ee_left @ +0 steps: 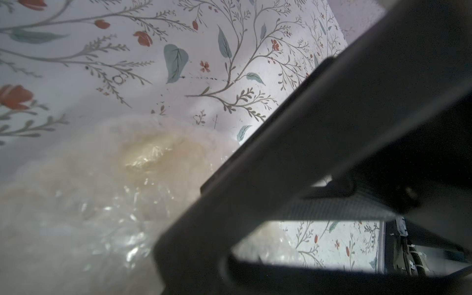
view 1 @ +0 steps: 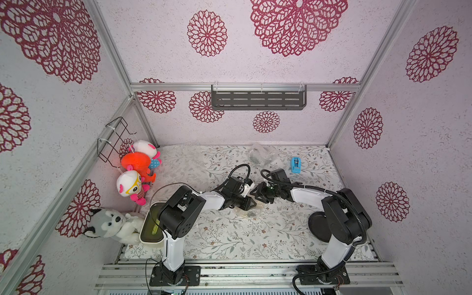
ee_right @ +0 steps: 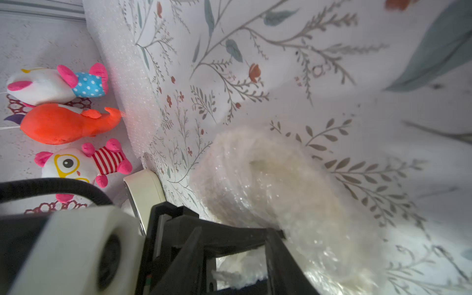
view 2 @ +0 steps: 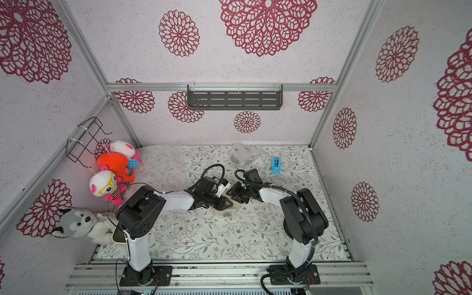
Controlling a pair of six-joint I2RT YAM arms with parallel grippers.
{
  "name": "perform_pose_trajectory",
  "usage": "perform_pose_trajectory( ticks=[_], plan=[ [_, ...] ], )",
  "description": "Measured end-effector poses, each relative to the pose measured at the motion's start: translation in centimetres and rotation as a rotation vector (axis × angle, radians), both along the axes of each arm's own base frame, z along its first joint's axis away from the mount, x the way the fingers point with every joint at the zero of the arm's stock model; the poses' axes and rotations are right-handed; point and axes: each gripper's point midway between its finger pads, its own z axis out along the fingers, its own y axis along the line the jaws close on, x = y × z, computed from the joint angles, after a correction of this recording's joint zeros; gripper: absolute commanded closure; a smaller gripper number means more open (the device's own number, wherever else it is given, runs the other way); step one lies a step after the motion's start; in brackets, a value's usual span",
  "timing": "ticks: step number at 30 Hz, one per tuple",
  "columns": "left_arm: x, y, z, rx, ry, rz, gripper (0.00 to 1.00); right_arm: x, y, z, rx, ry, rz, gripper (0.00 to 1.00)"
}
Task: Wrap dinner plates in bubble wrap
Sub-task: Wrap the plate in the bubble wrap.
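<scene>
In both top views the cream plate (view 1: 246, 214), bundled in bubble wrap (view 1: 240, 210), sits under left claw (view 1: 251, 204) and right claw (view 1: 258, 196), well apart from the tape dispenser (view 1: 295, 165). A wrapped pale bundle (view 1: 259, 155) lies near the dispenser, and the black plate (view 1: 316, 224) is bare, so looks still to do. Left wrist: wrap crumpled over cream plate, can't tell that claw's grip. Right wrist: same, grip unclear.

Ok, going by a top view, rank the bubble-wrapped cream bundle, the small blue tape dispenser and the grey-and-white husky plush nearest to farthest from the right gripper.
1. Bubble-wrapped cream bundle, just beside the right gripper, mid-table.
2. Small blue tape dispenser, farther back, to the right.
3. Grey-and-white husky plush, far off at the left.
</scene>
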Motion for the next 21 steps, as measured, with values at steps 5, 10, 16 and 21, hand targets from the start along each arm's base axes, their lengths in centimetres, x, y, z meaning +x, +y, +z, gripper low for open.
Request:
perform_pose_trajectory(
  ticks=[5, 10, 16, 21],
  plan=[
    [0.0, 0.0, 0.0, 0.001, -0.004, -0.003, 0.72, -0.7, 0.3, -0.5, 0.007, 0.03, 0.001, 0.74],
    [-0.1, -0.1, 0.1, 0.001, -0.003, -0.007, 0.62, -1.3, -0.3, -1.3, 0.009, 0.053, -0.02, 1.0],
    [-2.3, 1.1, 1.3, 0.012, 0.018, 0.013, 0.48, -1.9, -0.8, -1.5, 0.017, 0.045, -0.026, 1.0],
    [-4.1, 2.6, 1.8, 0.017, 0.061, 0.045, 0.51, -2.6, -1.1, -2.2, 0.012, 0.062, -0.023, 1.0]
  ],
)
